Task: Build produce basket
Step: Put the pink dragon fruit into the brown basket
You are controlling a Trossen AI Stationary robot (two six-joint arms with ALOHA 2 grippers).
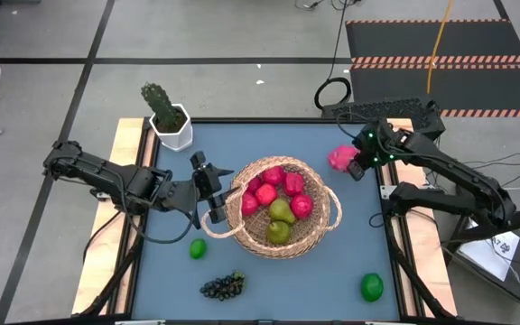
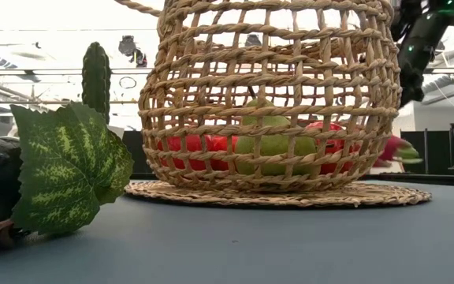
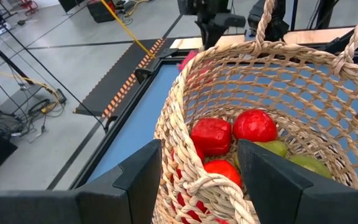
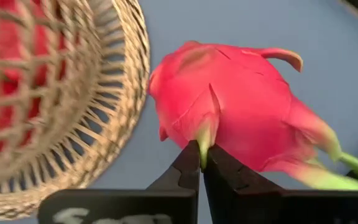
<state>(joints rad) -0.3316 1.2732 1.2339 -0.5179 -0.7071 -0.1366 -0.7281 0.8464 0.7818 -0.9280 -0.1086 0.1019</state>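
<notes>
The tan woven basket stands mid-table on its flat base and holds red apples and pears. My left gripper is at the basket's left rim, part open around it. A pink dragon fruit lies by the basket's far right side, and my right gripper is shut on one of its scales. On the mat near the front edge lie a lime, a dark grape bunch and a second green fruit. My left gripper straddles the basket's left wall at the rim, by the looped handle: one finger outside the wall, the other inside. It comes nearly level from the table's left. The basket stands upright on the mat. My right gripper pinches a green-tipped scale on the dragon fruit's side between its two fingertips. The fingers slant down from the table's right. Whether the fruit is clear of the mat, I cannot tell.
A white pot with a cactus stands at the far left corner. In the low view a grape leaf fills the near left. Bare blue mat lies between the basket and the right edge.
</notes>
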